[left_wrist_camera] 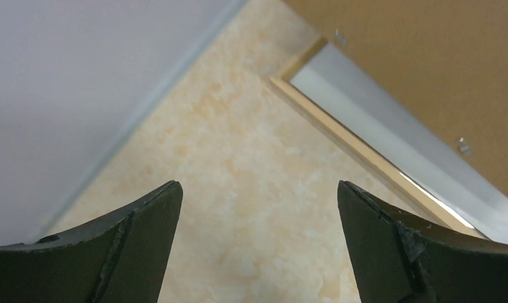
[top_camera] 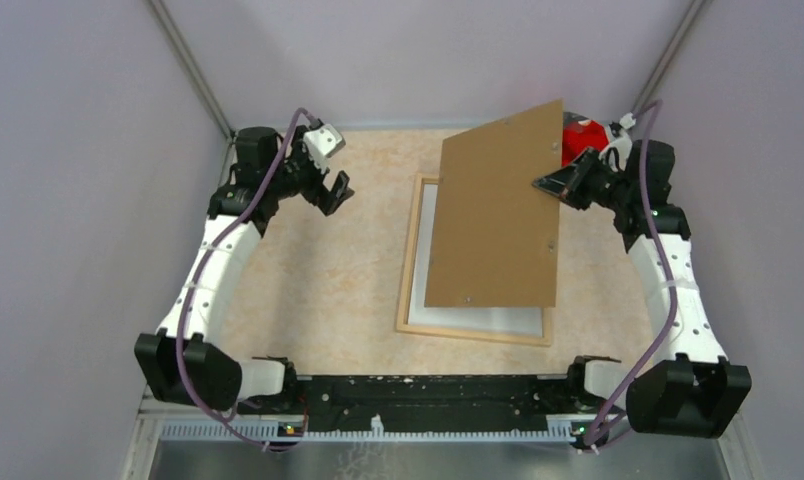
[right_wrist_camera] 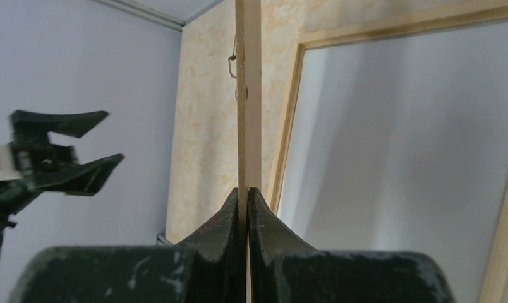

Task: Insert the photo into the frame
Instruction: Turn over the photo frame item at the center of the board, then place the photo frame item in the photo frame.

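Brown hardboard fills the middle of my overhead view. The plain rectangular backing board (top_camera: 498, 215) is tilted up, its right edge raised higher than its left. My right gripper (top_camera: 550, 186) is pinched tight on the board's right edge. From the right wrist I see that board edge-on, a thin strip rising straight from between the fingertips, with a small metal clip (right_wrist_camera: 232, 63) on it.

The thin light-wood rectangular picture frame (top_camera: 408, 262) lies flat on the beige marbled table (top_camera: 318, 290), right of centre, and the board covers most of it. A pale white sheet fills the opening. It looks like the photo (top_camera: 478, 318) lying back up, though I cannot be certain.

My left gripper (top_camera: 336, 192) hangs over bare table at the far left with its jaws spread wide. It holds nothing and is well apart from the frame's far corner.

A red object (top_camera: 581, 137) sits behind the board's top right corner, half hidden by the right arm. I cannot tell what it is.
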Robot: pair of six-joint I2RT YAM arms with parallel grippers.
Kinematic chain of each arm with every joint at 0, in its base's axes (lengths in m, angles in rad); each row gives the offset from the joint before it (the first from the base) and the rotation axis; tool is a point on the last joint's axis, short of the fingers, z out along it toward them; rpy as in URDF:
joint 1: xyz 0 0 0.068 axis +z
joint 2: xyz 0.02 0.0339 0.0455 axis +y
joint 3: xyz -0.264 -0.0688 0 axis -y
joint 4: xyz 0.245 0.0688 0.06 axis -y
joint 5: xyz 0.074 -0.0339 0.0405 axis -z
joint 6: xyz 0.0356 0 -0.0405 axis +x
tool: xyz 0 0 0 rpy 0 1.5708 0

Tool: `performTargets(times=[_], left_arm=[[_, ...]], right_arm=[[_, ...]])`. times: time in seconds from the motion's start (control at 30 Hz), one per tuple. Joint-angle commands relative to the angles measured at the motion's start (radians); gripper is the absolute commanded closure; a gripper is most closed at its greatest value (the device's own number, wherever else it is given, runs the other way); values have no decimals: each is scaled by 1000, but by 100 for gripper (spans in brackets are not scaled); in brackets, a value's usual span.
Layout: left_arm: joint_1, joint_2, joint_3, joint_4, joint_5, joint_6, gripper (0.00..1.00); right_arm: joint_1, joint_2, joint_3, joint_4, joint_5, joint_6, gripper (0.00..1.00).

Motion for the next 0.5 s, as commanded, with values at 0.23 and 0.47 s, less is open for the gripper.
performTargets(times=[0.23, 0.47], left_arm=[[-19, 109, -146, 23, 25, -23, 2], [-21, 125, -200, 45, 48, 4, 2]], right_arm=[[-122, -26, -249, 308, -283, 204, 100], [-123, 52, -299, 394, -276, 191, 100]])
